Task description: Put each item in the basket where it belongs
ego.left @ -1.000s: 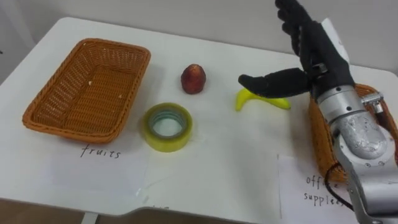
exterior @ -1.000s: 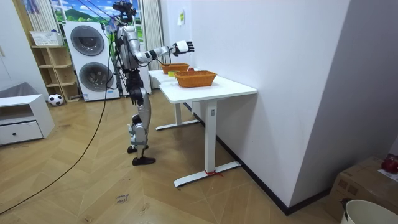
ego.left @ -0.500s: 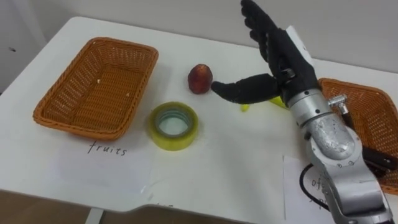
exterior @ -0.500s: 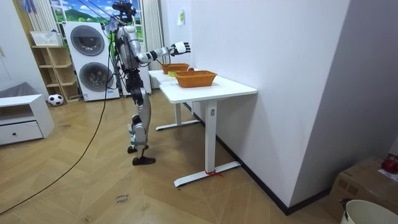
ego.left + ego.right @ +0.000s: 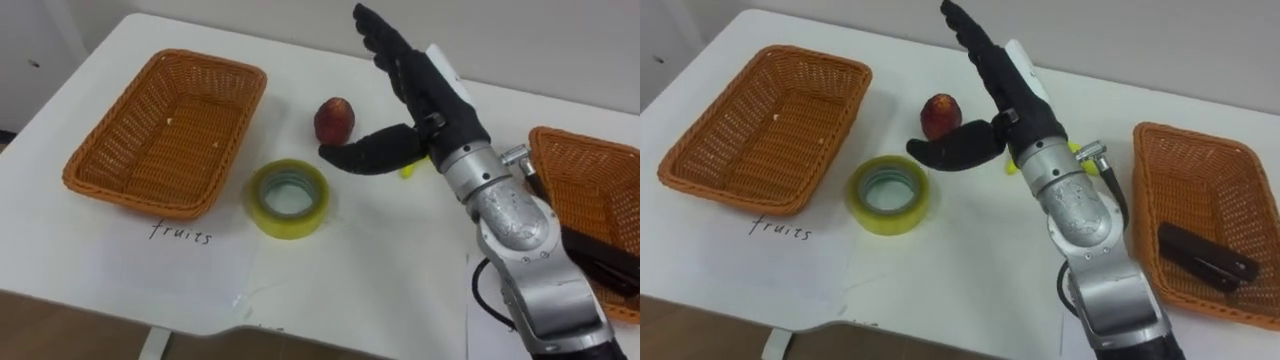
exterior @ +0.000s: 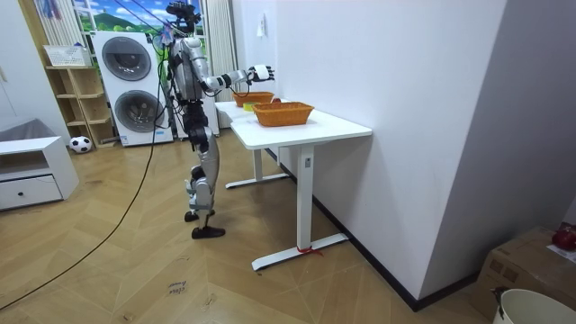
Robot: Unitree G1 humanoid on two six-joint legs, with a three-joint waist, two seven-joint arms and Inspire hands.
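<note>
Right hand (image 5: 435, 105) has shifted left over the counter (image 5: 380, 260). It is open with fingers straight, holding nothing, and the thumb tip is near the red fruit (image 5: 335, 119). Banana (image 5: 406, 172) lies mostly hidden behind the hand. Tape roll (image 5: 289, 197) sits just beside the left basket (image 5: 110, 175).

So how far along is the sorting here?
Done: one dark item lies in the right basket. In hand: nothing; the open right hand hovers by the peach, thumb toward it. Left: the peach, the banana behind the hand and the tape all sit on the table; the left basket holds nothing.
</note>
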